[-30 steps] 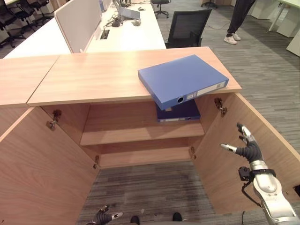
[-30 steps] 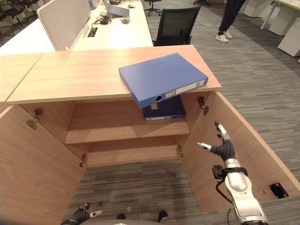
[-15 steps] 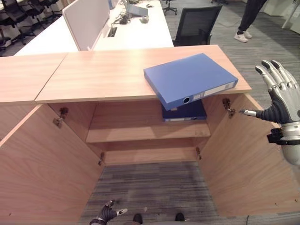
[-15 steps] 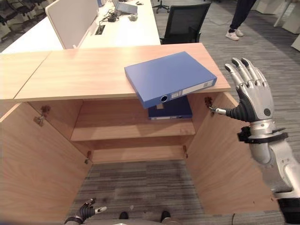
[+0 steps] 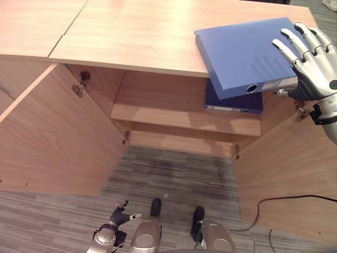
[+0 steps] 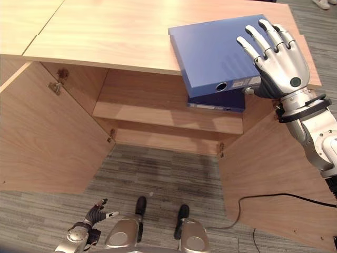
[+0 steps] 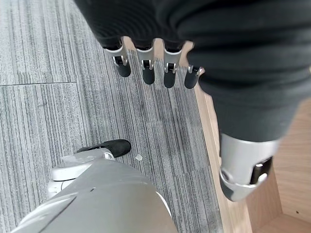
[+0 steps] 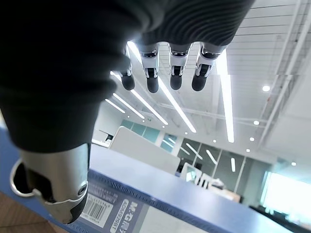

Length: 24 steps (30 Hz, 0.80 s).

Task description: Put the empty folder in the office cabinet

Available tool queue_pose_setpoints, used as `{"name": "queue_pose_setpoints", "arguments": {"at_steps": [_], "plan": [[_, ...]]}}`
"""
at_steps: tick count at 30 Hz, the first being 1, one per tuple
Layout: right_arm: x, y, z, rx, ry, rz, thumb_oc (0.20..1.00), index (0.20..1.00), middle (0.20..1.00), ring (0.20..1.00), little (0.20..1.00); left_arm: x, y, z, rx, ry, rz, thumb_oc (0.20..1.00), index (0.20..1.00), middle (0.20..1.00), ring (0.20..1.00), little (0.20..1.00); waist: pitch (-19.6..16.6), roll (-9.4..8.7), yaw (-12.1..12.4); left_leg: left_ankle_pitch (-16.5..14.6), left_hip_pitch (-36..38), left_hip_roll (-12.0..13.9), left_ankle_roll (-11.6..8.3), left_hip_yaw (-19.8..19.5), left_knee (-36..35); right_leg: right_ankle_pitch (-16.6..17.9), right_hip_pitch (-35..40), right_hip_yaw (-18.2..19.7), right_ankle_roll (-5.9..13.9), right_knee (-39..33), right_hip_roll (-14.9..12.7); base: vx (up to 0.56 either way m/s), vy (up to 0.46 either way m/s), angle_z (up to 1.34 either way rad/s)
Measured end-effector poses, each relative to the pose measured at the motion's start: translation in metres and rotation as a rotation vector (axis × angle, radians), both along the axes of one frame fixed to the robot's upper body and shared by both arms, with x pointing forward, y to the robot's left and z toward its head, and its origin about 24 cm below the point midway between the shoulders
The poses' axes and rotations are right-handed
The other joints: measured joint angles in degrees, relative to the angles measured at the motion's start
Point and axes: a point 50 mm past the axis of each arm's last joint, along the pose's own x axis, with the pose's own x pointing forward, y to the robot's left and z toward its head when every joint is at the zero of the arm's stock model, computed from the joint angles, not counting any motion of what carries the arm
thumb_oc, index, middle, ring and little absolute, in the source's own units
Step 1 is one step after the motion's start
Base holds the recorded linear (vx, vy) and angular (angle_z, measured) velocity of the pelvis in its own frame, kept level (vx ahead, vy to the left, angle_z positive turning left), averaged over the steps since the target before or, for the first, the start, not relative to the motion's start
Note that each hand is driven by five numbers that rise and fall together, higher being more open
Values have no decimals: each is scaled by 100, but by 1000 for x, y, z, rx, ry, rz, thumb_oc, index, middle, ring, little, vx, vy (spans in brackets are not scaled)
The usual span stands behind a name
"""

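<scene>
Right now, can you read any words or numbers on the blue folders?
Blue folder on the cabinet top: spine label with a barcode, print partly readable, including "M&G".
Darker folder on the shelf: pale strip, too small to read.
No other writing visible.

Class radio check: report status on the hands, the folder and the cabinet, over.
Right robot hand open, at blue folder's right edge. Left robot hand low, open, idle. Folder on cabinet top, overhanging. Darker folder on shelf below; doors open.
</scene>
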Motion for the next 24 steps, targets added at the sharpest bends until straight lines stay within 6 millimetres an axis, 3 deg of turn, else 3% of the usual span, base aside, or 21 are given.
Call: {"name": "queue_pose_setpoints", "arguments": {"at_steps": [3,8,12,19,24], "plan": [[1,4,3,-5,-15,16,1000,1000,1000,1000,1000,7,4,4,14,-25,-4,1000,1000,1000,1000,1000,156,-81,12,-99,-189,-101,0,-115,228,-241,-211,-20,-41,452,-137,-28,-27,23],[5,14,15,-17,-55,43,1000,1000,1000,1000,1000,21,6,13,28,-78,-12,1000,1000,1000,1000,1000,327,-44,50,-100,-377,-118,-14,-251,429,-328,-336,-32,-118,608,-137,-33,-26,16],[8,13,11,-18,-40,38,1000,1000,1000,1000,1000,32,5,18,33,-112,-11,1000,1000,1000,1000,1000,405,-51,109,-145,-458,-120,-24,-297,529,-374,-372,-49,-141,682,-136,-32,-29,5],[9,11,10,-1,-47,24,1000,1000,1000,1000,1000,37,7,21,34,-130,9,1000,1000,1000,1000,1000,549,-81,104,-407,-661,-141,-45,-306,994,-517,-482,-30,-185,1000,-161,-3,-2,1],[10,11,9,6,-48,23,1000,1000,1000,1000,1000,41,7,23,40,-143,14,1000,1000,1000,1000,1000,560,-79,96,-421,-709,-137,-31,-317,1047,-544,-540,-36,-225,1075,-165,-6,0,0]]}}
